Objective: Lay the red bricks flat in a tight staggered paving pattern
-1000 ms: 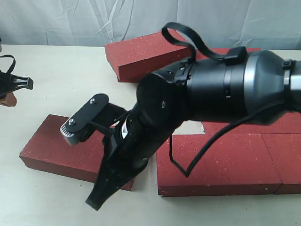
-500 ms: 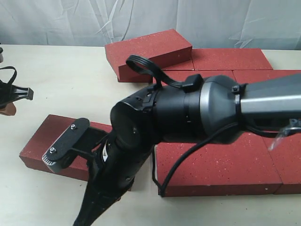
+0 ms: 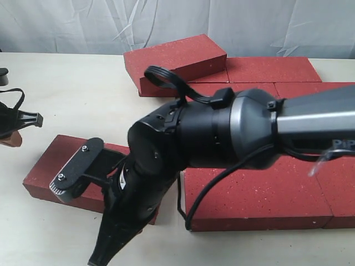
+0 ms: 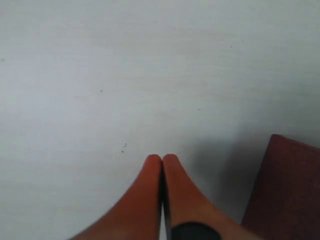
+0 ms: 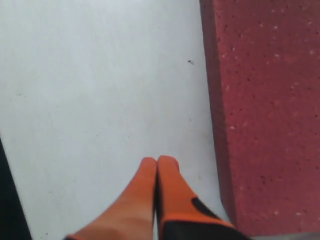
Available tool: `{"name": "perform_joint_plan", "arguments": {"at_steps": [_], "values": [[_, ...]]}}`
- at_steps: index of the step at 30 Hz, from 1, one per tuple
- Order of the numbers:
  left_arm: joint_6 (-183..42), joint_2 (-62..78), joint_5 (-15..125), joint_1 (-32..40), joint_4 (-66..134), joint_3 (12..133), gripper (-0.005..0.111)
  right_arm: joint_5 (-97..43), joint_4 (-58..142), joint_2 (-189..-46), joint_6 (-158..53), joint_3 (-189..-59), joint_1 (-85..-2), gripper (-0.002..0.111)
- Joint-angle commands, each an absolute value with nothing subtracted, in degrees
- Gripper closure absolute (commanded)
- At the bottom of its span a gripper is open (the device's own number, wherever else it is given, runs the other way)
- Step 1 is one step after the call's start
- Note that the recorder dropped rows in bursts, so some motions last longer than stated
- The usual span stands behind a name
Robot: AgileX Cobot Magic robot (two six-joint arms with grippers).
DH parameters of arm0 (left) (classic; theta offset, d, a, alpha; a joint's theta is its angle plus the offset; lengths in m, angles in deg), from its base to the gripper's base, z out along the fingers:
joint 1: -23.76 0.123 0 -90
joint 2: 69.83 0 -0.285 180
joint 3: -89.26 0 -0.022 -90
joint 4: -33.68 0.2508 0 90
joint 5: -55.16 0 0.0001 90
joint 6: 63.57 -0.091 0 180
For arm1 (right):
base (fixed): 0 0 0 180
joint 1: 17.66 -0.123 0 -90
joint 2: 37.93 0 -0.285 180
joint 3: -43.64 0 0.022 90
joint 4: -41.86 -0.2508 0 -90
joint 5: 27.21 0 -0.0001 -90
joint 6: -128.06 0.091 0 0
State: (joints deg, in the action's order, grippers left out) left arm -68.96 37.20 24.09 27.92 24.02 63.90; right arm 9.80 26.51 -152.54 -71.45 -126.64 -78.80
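Several red bricks (image 3: 260,191) lie flat and close together on the right of the table. One red brick (image 3: 175,60) rests askew at the back, partly over the others. A loose red brick (image 3: 52,166) lies at the left front, with my right arm crossing over its right end. My right gripper (image 3: 101,255) points down at the front edge, shut and empty (image 5: 158,160), beside a brick's side (image 5: 265,100). My left gripper (image 3: 8,137) sits at the far left, shut and empty (image 4: 161,157), with a brick corner (image 4: 292,192) close by.
The pale table (image 3: 72,77) is bare at the back left. A wrinkled white cloth (image 3: 83,25) hangs behind. My bulky right arm (image 3: 222,136) hides the middle of the brick layout, and its cable (image 3: 166,77) loops above.
My right arm swung down and to the left, towards the front edge, its gripper now lower beside the loose brick. The left gripper shifted slightly. No brick has visibly moved.
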Motion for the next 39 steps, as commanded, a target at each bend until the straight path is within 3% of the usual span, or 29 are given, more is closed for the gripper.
{"name": "perform_joint_plan", "arguments": {"at_steps": [1,14,26,39], "values": [[-68.5,38.4,24.2,28.2,21.5,63.7,0.107,9.4,27.6,-155.0,-70.9,-126.9,-78.9,0.109],[-68.6,38.7,24.4,28.2,21.3,63.7,0.107,8.2,28.7,-156.7,-68.5,-126.9,-78.3,0.109],[-70.2,38.7,24.4,28.2,17.9,63.7,0.107,6.4,45.9,-156.9,-50.4,-126.9,-78.0,0.109],[-70.2,38.7,24.6,28.2,16.6,63.7,0.107,1.6,47.9,-157.2,-45.7,-126.9,-73.5,0.109]]}}
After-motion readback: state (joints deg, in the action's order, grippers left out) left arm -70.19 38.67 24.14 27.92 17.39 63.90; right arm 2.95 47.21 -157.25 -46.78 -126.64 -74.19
